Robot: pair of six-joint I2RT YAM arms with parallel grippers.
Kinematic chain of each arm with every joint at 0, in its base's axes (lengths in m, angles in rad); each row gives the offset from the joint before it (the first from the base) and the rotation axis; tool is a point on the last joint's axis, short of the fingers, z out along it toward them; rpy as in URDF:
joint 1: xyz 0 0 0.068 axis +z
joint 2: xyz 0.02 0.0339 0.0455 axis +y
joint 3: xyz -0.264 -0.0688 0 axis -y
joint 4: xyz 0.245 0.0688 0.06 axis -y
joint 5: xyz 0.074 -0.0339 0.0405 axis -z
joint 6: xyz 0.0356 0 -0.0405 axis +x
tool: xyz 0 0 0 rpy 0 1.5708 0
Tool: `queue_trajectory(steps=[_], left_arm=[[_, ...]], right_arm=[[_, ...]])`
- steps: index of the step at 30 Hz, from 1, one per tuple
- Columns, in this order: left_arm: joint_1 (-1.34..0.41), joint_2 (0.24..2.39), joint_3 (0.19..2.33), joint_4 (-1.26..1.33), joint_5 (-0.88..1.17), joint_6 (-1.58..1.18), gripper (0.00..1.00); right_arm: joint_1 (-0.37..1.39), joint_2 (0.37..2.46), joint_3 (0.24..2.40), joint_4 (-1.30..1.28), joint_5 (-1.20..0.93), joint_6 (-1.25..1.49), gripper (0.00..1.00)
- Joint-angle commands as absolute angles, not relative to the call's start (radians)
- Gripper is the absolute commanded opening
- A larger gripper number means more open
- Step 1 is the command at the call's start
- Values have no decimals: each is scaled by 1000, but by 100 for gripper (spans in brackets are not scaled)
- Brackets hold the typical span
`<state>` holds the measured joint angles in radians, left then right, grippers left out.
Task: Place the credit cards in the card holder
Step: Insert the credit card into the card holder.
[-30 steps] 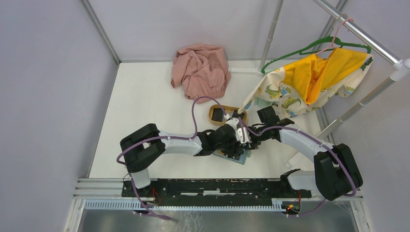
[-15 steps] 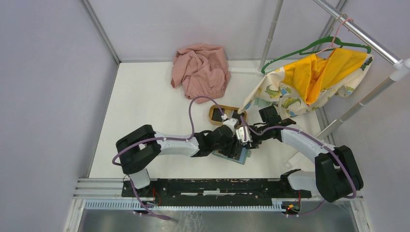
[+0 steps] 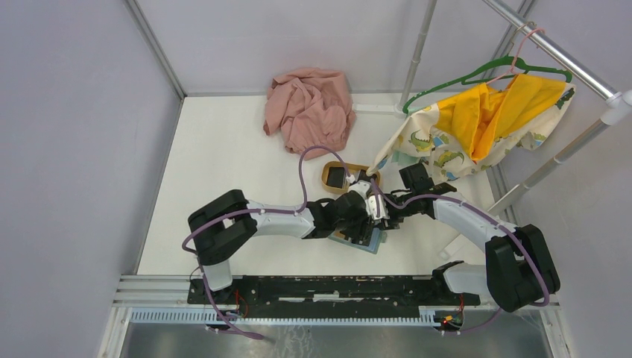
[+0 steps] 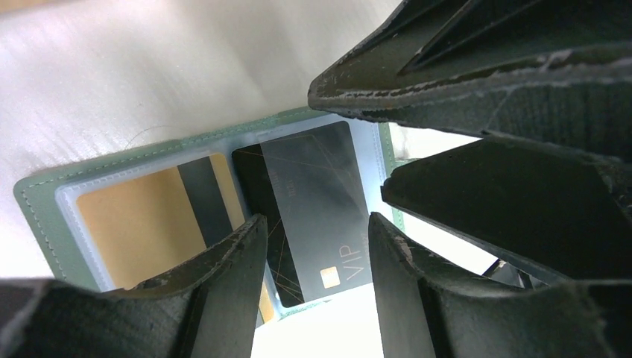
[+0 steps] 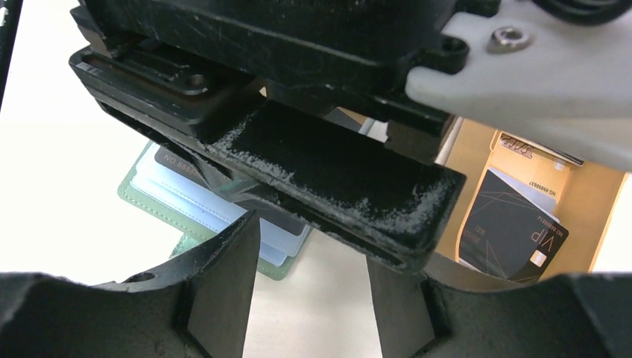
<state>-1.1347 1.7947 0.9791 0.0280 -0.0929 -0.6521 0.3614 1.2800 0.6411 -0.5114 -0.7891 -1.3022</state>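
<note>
While open, card holder (image 4: 33,195) with gold card (image 4: 127,220), black card (image 4: 309,201)

Card holder (image 4: 33,200) just before tray (image 5: 477,149)

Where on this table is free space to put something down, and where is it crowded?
Free: the bare table patch between the left wall, the pink cloth and the left arm; also the near strip under that arm. Crowded: the centre, where the left gripper and right gripper meet over the card holder, beside the wooden tray.
</note>
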Motion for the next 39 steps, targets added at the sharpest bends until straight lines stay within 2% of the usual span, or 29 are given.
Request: queue_trajectory(steps=[1, 6, 14, 26, 28, 32, 35, 39], left_arm=[[-1138, 1829, 1009, 37, -32, -599, 59], [-1139, 1842, 1003, 92, 54, -612, 57], [-1131, 1824, 985, 95, 38, -606, 53], [-1063, 1824, 883, 235, 159, -634, 47], [-1054, 1824, 872, 248, 170, -639, 47], [-1044, 1828, 861, 266, 186, -643, 46], [-1038, 1833, 855, 280, 201, -646, 46], [-1032, 1831, 846, 290, 207, -649, 46]], right_arm=[[359, 1274, 646, -514, -827, -1300, 59], [359, 1280, 646, -515, -827, -1302, 59], [356, 1266, 652, -542, -768, -1346, 59], [317, 1179, 617, -710, -830, -1654, 59], [317, 1167, 613, -752, -842, -1725, 55], [317, 1147, 570, -778, -872, -1833, 40], [322, 1143, 530, -775, -896, -1899, 39], [344, 1150, 503, -742, -873, -1910, 44]])
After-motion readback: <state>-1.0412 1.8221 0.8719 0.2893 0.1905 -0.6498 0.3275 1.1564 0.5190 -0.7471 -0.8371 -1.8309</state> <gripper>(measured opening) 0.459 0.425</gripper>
